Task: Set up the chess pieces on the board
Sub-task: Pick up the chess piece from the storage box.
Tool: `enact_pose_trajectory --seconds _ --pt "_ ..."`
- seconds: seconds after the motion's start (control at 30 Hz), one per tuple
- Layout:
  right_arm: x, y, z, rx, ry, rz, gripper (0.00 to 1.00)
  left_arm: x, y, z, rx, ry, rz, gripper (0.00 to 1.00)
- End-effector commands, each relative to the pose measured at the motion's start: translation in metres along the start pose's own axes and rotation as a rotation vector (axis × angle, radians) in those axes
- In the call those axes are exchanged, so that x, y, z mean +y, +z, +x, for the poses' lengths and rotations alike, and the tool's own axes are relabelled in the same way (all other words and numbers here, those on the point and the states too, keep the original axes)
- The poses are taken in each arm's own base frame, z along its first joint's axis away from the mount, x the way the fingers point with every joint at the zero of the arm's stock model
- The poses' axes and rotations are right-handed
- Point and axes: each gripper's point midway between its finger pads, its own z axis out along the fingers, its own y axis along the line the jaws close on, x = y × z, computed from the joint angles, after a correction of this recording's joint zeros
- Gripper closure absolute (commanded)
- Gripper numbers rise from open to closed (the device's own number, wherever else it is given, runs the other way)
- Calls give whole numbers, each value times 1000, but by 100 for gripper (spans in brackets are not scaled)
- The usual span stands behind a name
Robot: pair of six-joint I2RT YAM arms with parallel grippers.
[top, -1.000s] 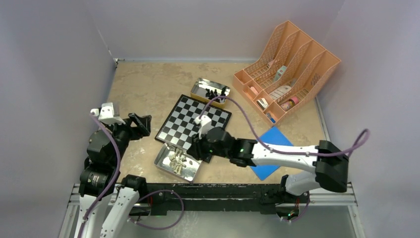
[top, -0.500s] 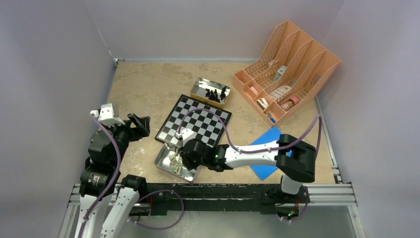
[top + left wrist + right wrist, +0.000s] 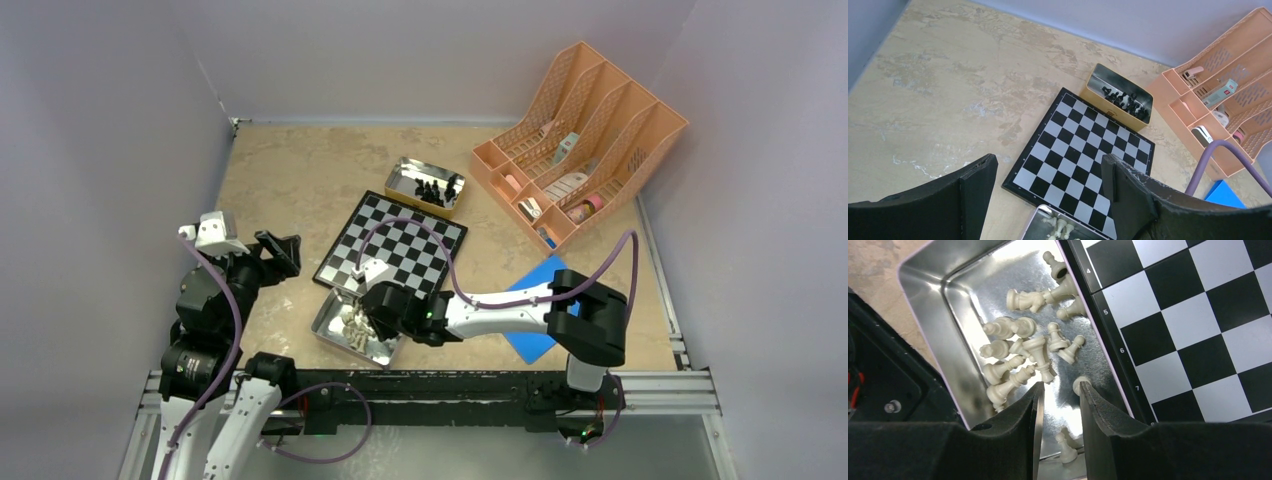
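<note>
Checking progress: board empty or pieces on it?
Empty: board squares in view are bare; white pieces sit in near tin, black pieces in far tin.

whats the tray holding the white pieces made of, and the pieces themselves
The tray looks like thin polished metal, probably tin: its walls are mirror-bright and reflect light. The white pieces look like moulded plastic, cream with a soft sheen, though the look alone leaves that open.

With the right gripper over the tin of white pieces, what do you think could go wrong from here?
The white pieces lie jumbled and touching in the tin, so the right gripper may pinch two or knock one aside. Most lie on their sides, so a grabbed one may land tilted on the board.
</note>
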Motion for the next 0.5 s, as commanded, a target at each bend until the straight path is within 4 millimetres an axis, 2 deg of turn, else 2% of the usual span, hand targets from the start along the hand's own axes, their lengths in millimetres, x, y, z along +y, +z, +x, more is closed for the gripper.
enact_pose_trajectory --seconds 0.0,0.47 --pt "2 -1 -10 -24 -17 42 65 0 -1 -9 -39 -20 -4 24" --pt "-4 8 -1 4 -44 92 68 -1 -1 -9 -41 -19 -1 24"
